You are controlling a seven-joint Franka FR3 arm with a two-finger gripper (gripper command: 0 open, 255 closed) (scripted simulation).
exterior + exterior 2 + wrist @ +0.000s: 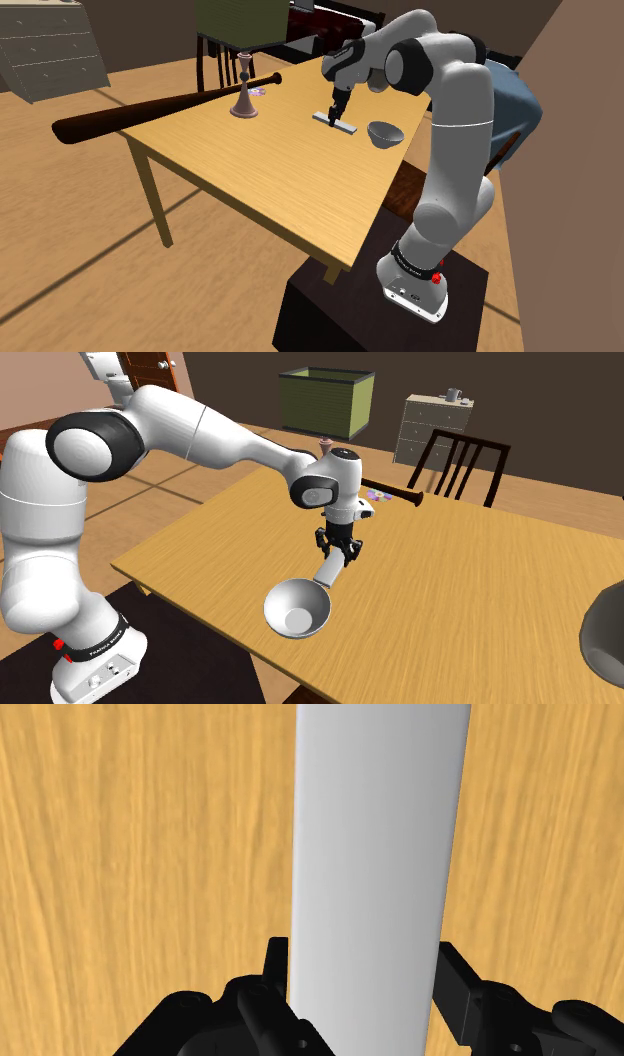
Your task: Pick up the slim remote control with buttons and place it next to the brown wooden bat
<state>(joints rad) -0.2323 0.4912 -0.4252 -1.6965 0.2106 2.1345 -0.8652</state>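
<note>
Table [120,854]; remote [375,854] snug between fingers [455,982]

Wood table [260,185], w/ bat [150,108], candlestick [244,92], grey remote [346,126], bowl [385,133]

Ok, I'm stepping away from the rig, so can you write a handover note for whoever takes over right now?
Gripper: black fingers shut on the slim pale grey remote control, low over the light wooden table.
Things: the remote appears not yet lifted, beside the round grey bowl. The long dark brown wooden bat lies over the table's far-left corner in the shoulder view, by the pink candlestick.
Done: reach, grasp.
Left: lift, carry, set down next to the bat.
</note>
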